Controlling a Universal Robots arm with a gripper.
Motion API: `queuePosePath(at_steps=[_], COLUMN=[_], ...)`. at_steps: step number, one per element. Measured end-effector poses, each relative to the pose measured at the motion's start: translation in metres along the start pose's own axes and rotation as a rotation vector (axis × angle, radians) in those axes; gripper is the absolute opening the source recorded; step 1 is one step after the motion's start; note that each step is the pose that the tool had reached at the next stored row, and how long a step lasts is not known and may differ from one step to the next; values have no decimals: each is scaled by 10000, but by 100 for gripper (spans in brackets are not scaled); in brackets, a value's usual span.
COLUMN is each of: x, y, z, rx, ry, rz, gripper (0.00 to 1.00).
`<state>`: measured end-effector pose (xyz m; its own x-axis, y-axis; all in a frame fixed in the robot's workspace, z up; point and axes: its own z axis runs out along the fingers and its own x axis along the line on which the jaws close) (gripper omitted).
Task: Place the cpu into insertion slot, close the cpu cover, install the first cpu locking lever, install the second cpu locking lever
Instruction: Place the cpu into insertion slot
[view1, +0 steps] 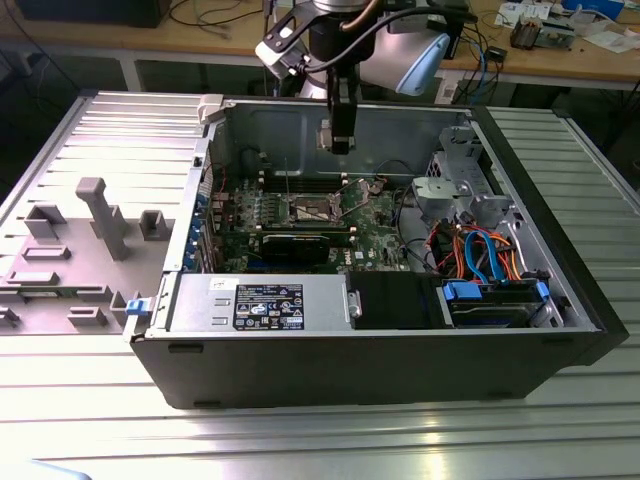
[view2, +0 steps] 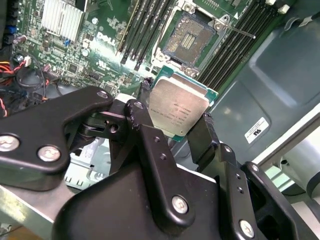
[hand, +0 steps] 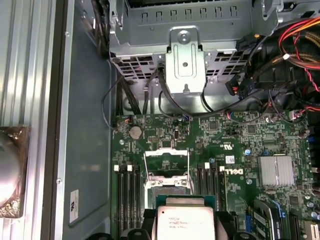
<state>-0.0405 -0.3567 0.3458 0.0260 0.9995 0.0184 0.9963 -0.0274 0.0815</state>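
- Here, the arm's gripper hangs inside an open desktop computer case, which lies on its side on a ribbed metal worktop.
- Its two black fingers are clamped on opposite edges of the cpu, which is held clear above the green motherboard. The chip's silver-grey top shows in both wrist views.
- The insertion slot lies bare toward the middle of the motherboard, between two banks of long memory slots. The cpu is apart from it and not yet seated.
- The cpu cover stands swung up at the slot's edge, its square window open.
- A thin locking lever juts out free beside the slot's rim.
- A finned silver heatsink sits elsewhere on the board.
- Red, orange and blue cables crowd the case's corner at the exterior view's right.
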Motion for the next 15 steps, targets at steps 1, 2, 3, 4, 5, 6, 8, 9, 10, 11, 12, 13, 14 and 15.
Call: queuePosePath(at_steps=[1,2,3,4,5,6,8,9,10,11,12,13,14,15], x=[0,-1,-1,-2,-2,-2,-3,-3,-4,-4,-4,-4,-4,-4], y=[-6,-13,-18,-22,-27,-32,-39,-42,-44,-46,-46,-47,-46,-46], z=[14,30,44,56,69,90,118,130,141,153,156,157,157,159], rx=[2,3,3,4,6,7,13,18,27,48,59,60,61,60], ry=[-1,-1,0,-1,0,1,-1,1,0,-2,-3,-4,-4,-2], rz=[-2,-2,-2,-2,-2,-3,-3,-3,-3,-1,-1,0,-1,-2], gripper=[55,55,55,55,55,55,55,55,55,55,55,55,55,55])
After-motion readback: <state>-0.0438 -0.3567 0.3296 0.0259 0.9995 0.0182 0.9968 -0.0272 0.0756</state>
